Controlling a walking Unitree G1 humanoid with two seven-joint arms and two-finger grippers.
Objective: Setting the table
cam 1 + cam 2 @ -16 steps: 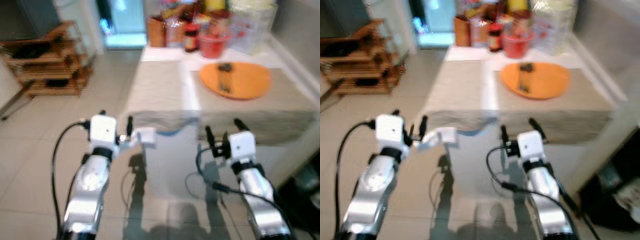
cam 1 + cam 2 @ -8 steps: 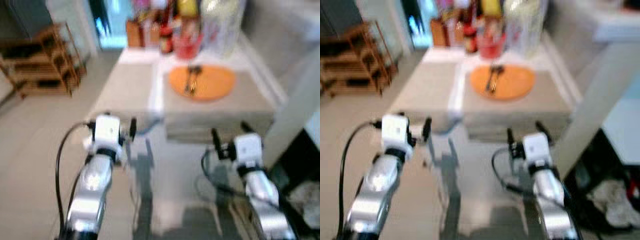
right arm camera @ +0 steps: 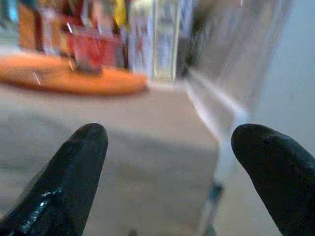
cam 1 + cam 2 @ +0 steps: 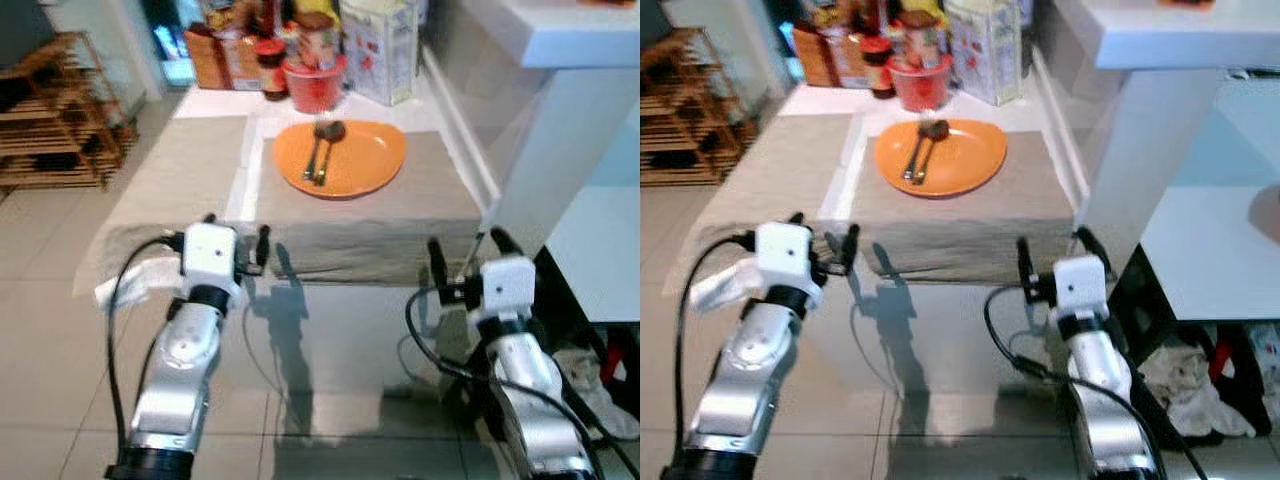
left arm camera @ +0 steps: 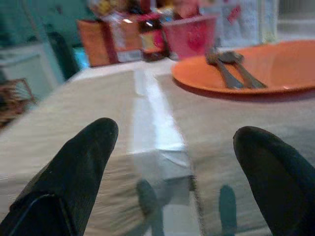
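Note:
An orange plate lies on the table's beige cloth, with a spoon and a fork side by side on it. My left gripper hovers open and empty just before the table's near edge, left of the plate. My right gripper is also open and empty, off the table's near right corner. In the left wrist view the plate and cutlery lie beyond the spread fingers. Seen from the right wrist, the plate is blurred and further off.
A red cup, jars and cartons crowd the table's far end. A white counter with a thick pillar stands close on the right, with crumpled cloths on the floor beside it. A wooden rack stands far left. Tiled floor lies below.
The whole picture has shifted and sharpened as the camera moved: table and plate now sit further left, and the white counter has come in on the right. Both grippers stay open.

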